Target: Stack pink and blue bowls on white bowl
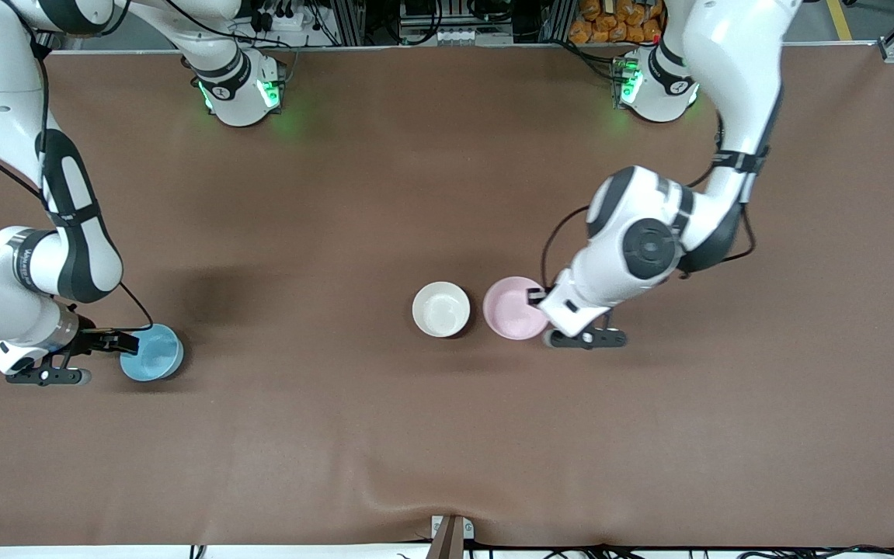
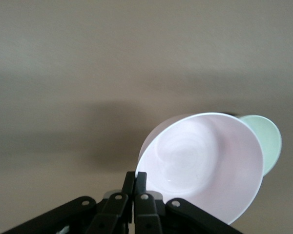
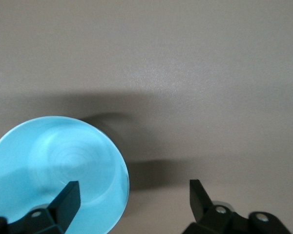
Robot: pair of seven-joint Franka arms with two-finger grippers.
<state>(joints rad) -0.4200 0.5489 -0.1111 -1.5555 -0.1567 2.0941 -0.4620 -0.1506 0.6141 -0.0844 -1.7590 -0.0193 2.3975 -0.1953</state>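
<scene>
Pink bowl (image 1: 514, 308) is being pinched at its 3 o'clock rim by the left gripper (image 1: 537, 297), beside the white bowl (image 1: 441, 309); judging so, lifting it over comes next. Right gripper (image 1: 126, 342), spread, is straddling the blue bowl's (image 1: 153, 352) 9 o'clock rim, not yet clamping.

Both robot arms are glossy white with rounded shapes and dark grey bands at the joints. Thin black cables run along them. Green lights glow on the round white bases. The black two-finger left gripper (image 1: 537, 296) and right gripper (image 1: 122, 342) show small silver screws.
</scene>
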